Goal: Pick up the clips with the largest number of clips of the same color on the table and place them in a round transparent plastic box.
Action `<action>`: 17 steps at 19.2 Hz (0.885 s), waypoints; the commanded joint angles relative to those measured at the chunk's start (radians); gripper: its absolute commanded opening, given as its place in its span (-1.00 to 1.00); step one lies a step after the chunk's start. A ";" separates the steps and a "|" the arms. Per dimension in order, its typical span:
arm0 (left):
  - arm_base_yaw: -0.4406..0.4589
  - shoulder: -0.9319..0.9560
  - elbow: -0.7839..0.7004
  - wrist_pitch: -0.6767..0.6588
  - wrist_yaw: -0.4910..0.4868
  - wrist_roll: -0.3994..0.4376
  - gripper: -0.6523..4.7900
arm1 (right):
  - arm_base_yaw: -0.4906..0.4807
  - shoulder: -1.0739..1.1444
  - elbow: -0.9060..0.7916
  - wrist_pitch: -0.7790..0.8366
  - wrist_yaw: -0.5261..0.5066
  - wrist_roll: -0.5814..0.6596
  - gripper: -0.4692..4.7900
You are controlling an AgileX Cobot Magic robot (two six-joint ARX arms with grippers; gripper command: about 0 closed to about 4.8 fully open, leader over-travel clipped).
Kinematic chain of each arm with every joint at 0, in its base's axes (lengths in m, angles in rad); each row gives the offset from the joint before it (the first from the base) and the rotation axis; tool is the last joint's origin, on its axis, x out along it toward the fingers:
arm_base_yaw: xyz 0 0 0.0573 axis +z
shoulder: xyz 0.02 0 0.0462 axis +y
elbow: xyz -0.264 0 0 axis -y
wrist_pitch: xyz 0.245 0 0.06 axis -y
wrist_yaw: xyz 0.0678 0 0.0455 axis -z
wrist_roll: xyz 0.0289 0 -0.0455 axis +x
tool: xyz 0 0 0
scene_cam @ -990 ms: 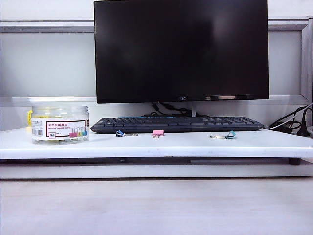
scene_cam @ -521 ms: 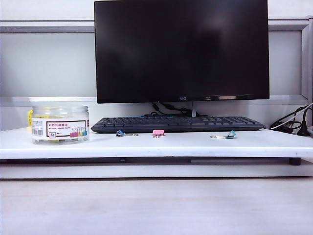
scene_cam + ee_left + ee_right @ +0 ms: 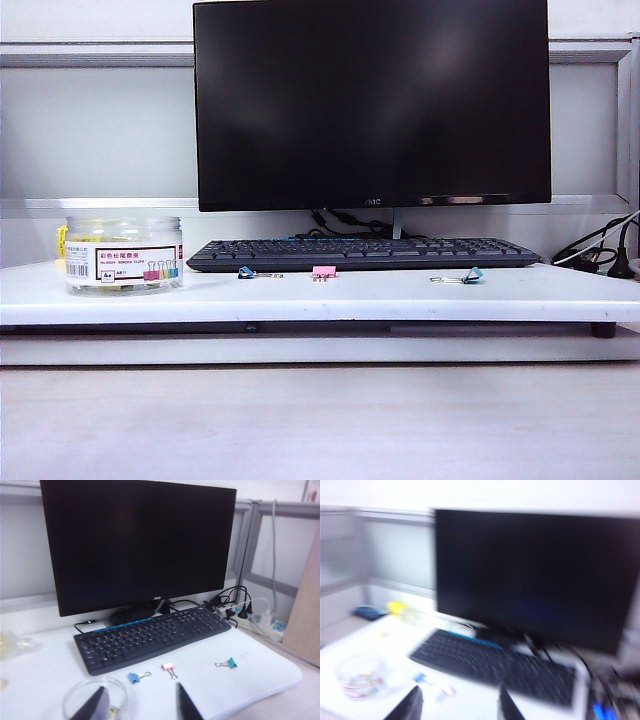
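Exterior view: white raised shelf [image 3: 330, 300] carries the round transparent plastic box [image 3: 123, 254] at its left end, near the front edge; yellow shows through the wall, likely the clips inside, individual ones not resolvable. Black keyboard [image 3: 362, 253] sits mid-shelf under a dark monitor [image 3: 371, 103]. Along the keyboard's front: blue clip [image 3: 246, 272], pink clip [image 3: 323, 271], teal clip [image 3: 471, 275], spaced apart. No arm or gripper in this view.

Left wrist view: left gripper [image 3: 140, 706] is held back in front of the shelf, fingers spread with a clear gap, nothing between them. The box's open rim [image 3: 95, 695] is just beside one finger, something yellow inside. Blue, pink and teal clips lie in a row between keyboard and front edge.

Right wrist view: blurred. Right gripper [image 3: 460, 707] is held back in front of the shelf, fingers apart, empty. Box [image 3: 362, 675] is near the shelf's left end, yellow speck inside; clips by the keyboard are smeared.
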 commanded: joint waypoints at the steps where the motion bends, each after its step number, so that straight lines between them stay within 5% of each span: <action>1: -0.001 0.001 -0.082 0.048 0.000 -0.028 -0.09 | 0.000 -0.121 -0.153 0.005 0.050 0.100 -0.07; 5: -0.001 0.002 -0.228 0.179 -0.027 -0.146 -0.09 | 0.000 -0.176 -0.397 0.116 0.040 0.266 -0.26; 9: -0.001 0.001 -0.307 0.232 -0.026 -0.097 -0.11 | 0.001 -0.175 -0.562 0.298 0.040 0.309 -0.32; 17: -0.001 0.001 -0.417 0.233 -0.056 -0.108 -0.11 | 0.005 -0.176 -0.716 0.373 0.078 0.317 -0.44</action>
